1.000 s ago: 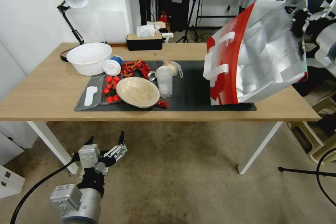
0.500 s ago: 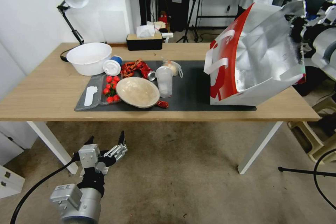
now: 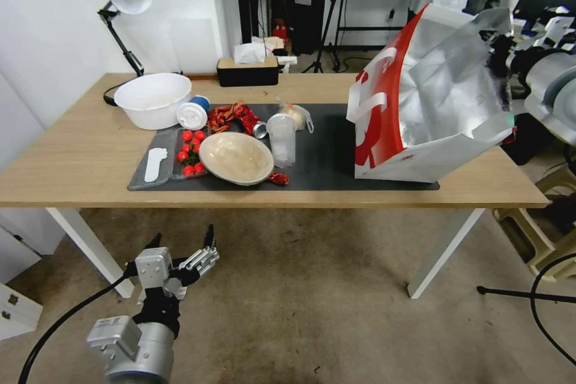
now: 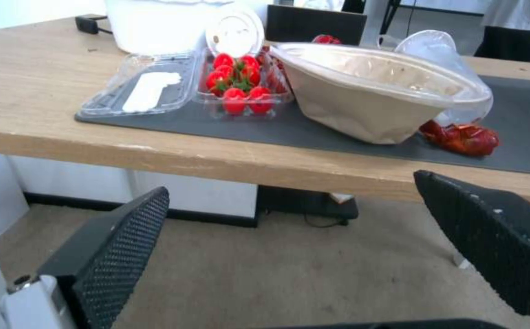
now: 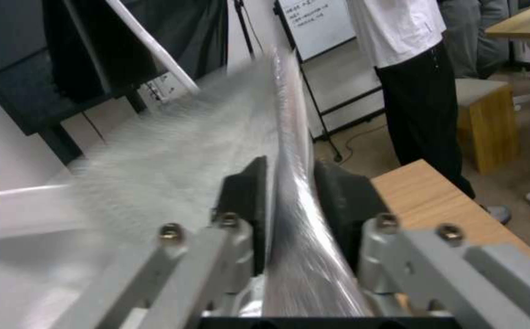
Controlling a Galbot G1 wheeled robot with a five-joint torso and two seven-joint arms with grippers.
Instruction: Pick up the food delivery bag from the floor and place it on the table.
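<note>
Floor [image 3: 312, 288] lies bare nearest me, my left tool [image 3: 183, 250] hanging spread and idle above it. Past the counter [image 3: 78, 150] edge, my right tool [image 5: 289, 201] pinches the foil wall of the bag [image 3: 432, 102], which tilts with its base on the mat's [image 3: 324, 150] right end. I judge this the setting-down step: level it, then let go. The cup [image 3: 282, 139] stands clear leftward; the counter's right edge is near.

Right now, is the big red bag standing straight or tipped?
Tipped: the big red-and-white foil-lined paper bag leans with one bottom edge on the dark grey mat.
</note>
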